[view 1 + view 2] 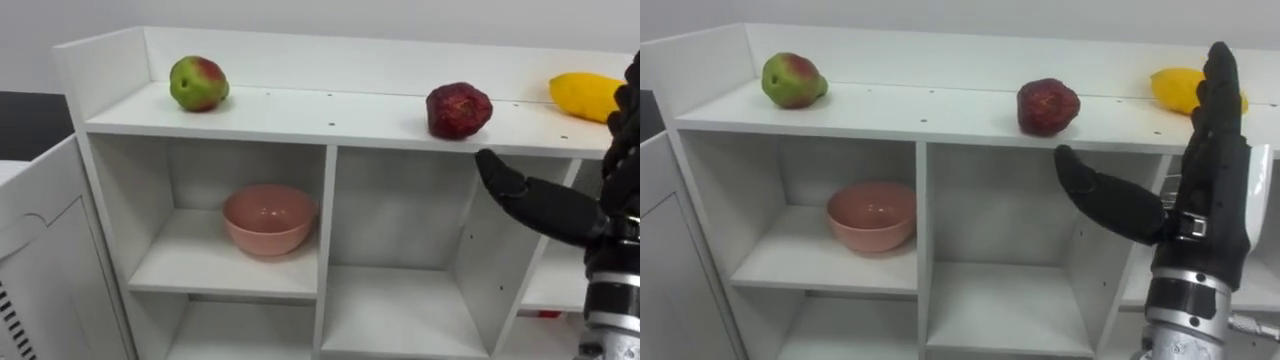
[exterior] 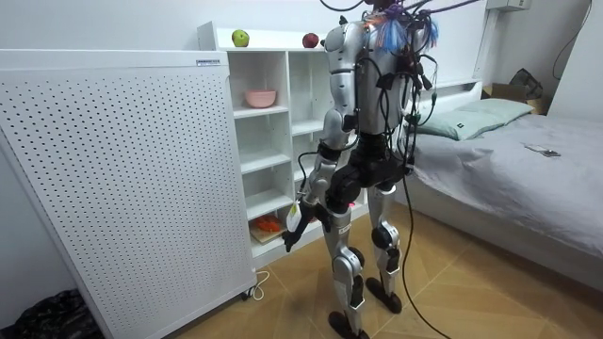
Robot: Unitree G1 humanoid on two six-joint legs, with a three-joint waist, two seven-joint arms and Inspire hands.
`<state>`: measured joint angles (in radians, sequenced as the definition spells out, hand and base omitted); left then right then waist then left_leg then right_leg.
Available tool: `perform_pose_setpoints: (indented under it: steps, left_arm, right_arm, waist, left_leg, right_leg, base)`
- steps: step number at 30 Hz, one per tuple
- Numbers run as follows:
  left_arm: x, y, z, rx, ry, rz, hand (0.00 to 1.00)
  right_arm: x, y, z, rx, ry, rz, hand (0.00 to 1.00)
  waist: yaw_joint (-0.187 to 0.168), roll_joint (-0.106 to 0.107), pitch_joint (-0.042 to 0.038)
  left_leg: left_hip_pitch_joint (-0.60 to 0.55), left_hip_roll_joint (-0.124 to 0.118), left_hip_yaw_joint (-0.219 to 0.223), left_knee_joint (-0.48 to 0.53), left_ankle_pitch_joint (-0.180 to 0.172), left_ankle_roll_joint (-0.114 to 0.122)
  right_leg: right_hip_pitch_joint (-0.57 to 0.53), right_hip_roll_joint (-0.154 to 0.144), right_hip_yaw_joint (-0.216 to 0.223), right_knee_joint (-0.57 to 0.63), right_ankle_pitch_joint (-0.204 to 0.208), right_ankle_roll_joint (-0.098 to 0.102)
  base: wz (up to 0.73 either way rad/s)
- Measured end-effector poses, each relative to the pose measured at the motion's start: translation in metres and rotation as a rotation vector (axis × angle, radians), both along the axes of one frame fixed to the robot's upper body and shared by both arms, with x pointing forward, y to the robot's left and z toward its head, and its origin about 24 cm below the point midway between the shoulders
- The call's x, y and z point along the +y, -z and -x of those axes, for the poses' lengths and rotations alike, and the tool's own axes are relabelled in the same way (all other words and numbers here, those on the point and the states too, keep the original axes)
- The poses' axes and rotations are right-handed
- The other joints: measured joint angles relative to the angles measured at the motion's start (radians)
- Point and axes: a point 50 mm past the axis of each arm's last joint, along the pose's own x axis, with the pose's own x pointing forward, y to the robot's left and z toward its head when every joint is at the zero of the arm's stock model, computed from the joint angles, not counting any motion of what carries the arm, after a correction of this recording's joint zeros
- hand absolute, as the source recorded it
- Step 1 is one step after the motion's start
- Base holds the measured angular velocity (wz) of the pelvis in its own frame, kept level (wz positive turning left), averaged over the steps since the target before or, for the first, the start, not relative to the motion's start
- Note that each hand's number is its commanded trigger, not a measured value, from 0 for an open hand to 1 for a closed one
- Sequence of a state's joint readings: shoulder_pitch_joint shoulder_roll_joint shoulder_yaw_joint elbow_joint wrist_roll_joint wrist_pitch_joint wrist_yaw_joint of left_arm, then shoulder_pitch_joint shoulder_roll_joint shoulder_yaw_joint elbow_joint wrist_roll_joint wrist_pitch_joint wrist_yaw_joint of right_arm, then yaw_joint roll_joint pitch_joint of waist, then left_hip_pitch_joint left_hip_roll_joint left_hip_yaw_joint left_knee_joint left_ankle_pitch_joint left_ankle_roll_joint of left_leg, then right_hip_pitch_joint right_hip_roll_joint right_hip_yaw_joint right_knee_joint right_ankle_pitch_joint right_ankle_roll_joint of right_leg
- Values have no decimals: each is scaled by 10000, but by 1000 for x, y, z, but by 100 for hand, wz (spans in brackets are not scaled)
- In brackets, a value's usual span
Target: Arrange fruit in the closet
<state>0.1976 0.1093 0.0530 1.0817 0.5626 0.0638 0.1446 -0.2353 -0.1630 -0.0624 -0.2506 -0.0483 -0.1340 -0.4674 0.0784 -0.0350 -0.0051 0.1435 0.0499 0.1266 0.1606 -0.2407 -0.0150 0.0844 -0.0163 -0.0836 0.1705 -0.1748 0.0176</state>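
A white open-shelf closet (image 1: 330, 120) stands before me. On its top board lie a green-and-red fruit (image 1: 198, 83) at the left, a dark red fruit (image 1: 458, 109) right of the middle, and a yellow fruit (image 1: 583, 95) at the far right. My right hand (image 1: 1215, 180) is raised in front of the closet's right part, open, its fingers straight up over the yellow fruit (image 1: 1175, 88) and its thumb reaching left under the dark red fruit (image 1: 1047, 106). It holds nothing. In the room view my left hand (image 2: 294, 222) hangs low by my hip.
A pink bowl (image 1: 268, 218) sits in the upper left compartment. A white perforated panel (image 2: 113, 188) stands against the closet's left side. Something orange (image 2: 268, 224) lies on a low shelf. A bed (image 2: 509, 160) is to my right, at the room view's right.
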Motion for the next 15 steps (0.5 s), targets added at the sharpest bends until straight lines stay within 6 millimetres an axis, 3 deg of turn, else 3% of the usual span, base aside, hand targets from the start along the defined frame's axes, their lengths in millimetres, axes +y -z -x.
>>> perform_pose_setpoints:
  steps: [5,8,15]
  left_arm:
    - [0,0,0,-2,-21,1,0]
    - [1,0,-2,-23,-2,25,0]
    - [3,-1,-3,-29,5,-41,0]
  right_arm:
    - [0,-1,0,-17,-45,-12,0]
    - [-1,-4,-4,-99,-198,-188,0]
    - [-2,-17,-11,-332,-453,64,0]
  waist:
    - [109,-36,17]
    - [77,-120,83]
    - [112,-224,102]
  left_leg:
    - [-2,1,-57,0,0,0]
    - [-38,-1,-211,4,2,-1]
    - [-86,-6,-295,50,3,-1]
  right_leg:
    - [18,-3,-36,-2,0,0]
    - [33,-16,-172,-6,1,-1]
    - [46,-32,-317,0,5,-8]
  base:
    - [1]
    - [12]
    - [2]
